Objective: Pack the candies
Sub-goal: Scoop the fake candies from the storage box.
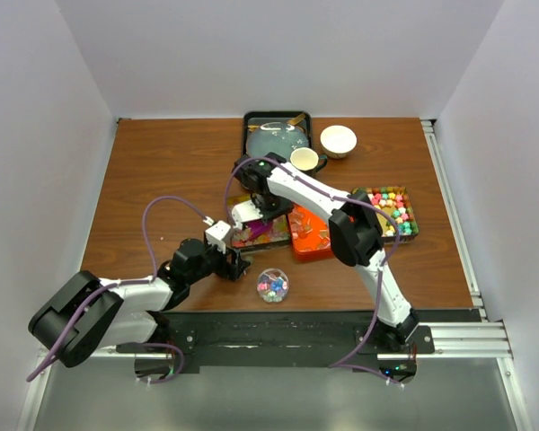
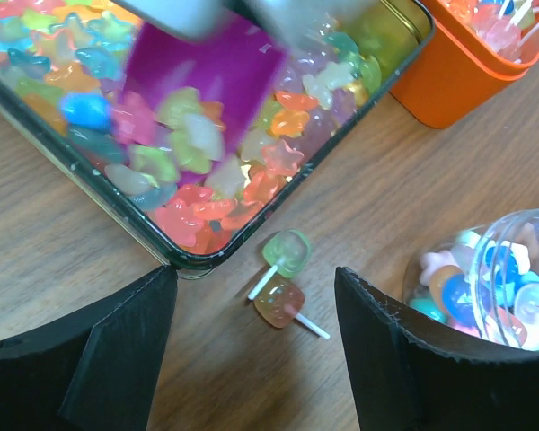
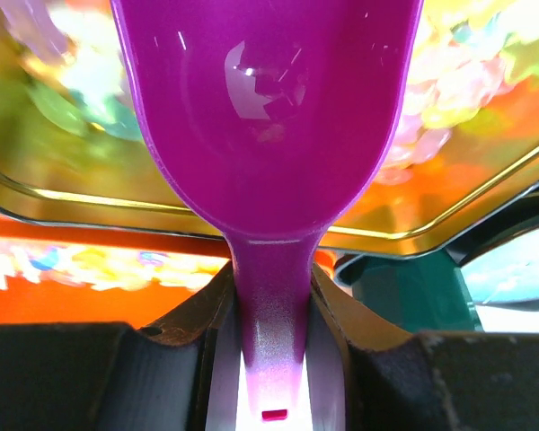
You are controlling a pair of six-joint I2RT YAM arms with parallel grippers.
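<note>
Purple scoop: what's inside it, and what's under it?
The purple scoop looks empty inside. Under it sits a tin of colourful star-shaped candies; the ones directly beneath the scoop are hidden.

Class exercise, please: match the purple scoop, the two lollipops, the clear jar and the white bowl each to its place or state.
1. purple scoop
2. two lollipops
3. clear jar
4. white bowl

a. lying beside the tin's corner
b. near the table's far edge
c. gripped by the right claw
d. holds candies

Pairs: 1-c, 2-a, 3-d, 4-b.
</note>
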